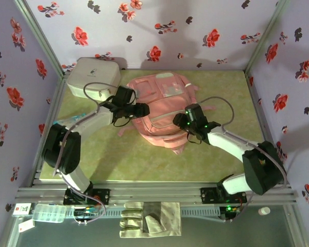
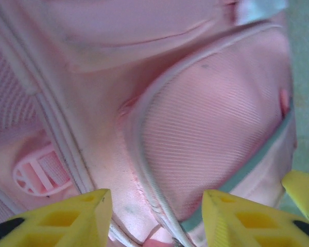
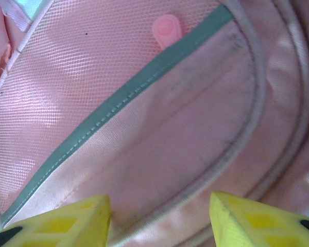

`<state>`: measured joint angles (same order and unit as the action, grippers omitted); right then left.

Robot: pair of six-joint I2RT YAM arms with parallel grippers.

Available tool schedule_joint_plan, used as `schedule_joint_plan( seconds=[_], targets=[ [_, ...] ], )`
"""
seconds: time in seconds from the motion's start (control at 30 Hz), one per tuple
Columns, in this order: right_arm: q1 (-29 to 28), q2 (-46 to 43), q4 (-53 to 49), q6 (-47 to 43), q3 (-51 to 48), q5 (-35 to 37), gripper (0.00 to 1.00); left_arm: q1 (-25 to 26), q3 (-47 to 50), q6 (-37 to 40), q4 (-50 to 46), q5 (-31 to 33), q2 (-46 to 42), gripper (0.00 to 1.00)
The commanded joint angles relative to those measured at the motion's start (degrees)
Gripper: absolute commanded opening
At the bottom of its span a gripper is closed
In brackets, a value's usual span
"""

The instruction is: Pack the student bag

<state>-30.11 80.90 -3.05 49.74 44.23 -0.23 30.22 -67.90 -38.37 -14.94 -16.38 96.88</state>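
Observation:
The student bag point(image 1: 162, 105), a large soft pink backpack, lies flat in the middle of the green mat. My left gripper point(image 1: 142, 110) hovers at its left side. In the left wrist view its yellow fingers point(image 2: 77, 216) stand apart, open, over a pale piped seam and mesh pocket point(image 2: 216, 128) of the bag, pinching nothing. My right gripper point(image 1: 181, 120) is at the bag's near right edge. The right wrist view has it point(image 3: 159, 218) open just above the front pocket's zip seam point(image 3: 232, 149), below a grey-trimmed mesh pocket point(image 3: 67, 87) and a pink zip pull point(image 3: 167, 30).
A white-grey rounded zip case point(image 1: 91, 77) stands at the back left, close to the left arm. Something pale blue point(image 1: 76, 120) lies under the left forearm. Off the mat, at the near rail, lie a folded cloth glove point(image 1: 149, 218), a clear plastic box point(image 1: 47, 213) and a small white bottle point(image 1: 264, 210). Floral walls enclose three sides.

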Motion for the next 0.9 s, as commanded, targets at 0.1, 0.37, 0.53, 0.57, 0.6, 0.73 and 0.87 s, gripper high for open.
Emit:
schedule_joint_plan(
  seconds=[0.1, 0.37, 0.53, 0.57, 0.6, 0.73, 0.87],
  targets=[
    [2.6, 4.31, 2.49, -4.87, 4.91, -1.13, 0.47, -0.55, -2.99, -9.49, 3.1, -5.09, 3.89, 0.43],
    [7.5, 12.01, 6.15, -9.5, 9.99, -7.06, 0.4, -0.95, -5.57, -15.62, 7.88, -7.41, 10.2, 0.3],
    [9.35, 13.64, 4.89, -11.04, 12.18, -8.01, 0.42, -0.95, -6.81, -20.09, 11.64, -8.21, 13.11, 0.23],
    [9.37, 13.28, 3.94, -11.49, 12.32, -7.58, 0.43, -0.88, -6.81, -20.75, 12.02, -8.14, 13.46, 0.22],
    [9.36, 12.55, 2.79, -12.02, 12.22, -7.04, 0.45, -0.93, -6.88, -21.31, 12.54, -8.07, 13.81, 0.21],
    [9.36, 8.24, -4.45, -13.76, 11.57, -3.67, 0.5, -0.94, -6.69, -23.69, 14.55, -8.14, 14.76, 0.14],
    [8.27, 3.12, -10.46, -15.34, 9.69, -0.15, 0.52, -0.95, -5.82, -25.86, 16.76, -8.02, 14.18, 0.04]
  ],
)
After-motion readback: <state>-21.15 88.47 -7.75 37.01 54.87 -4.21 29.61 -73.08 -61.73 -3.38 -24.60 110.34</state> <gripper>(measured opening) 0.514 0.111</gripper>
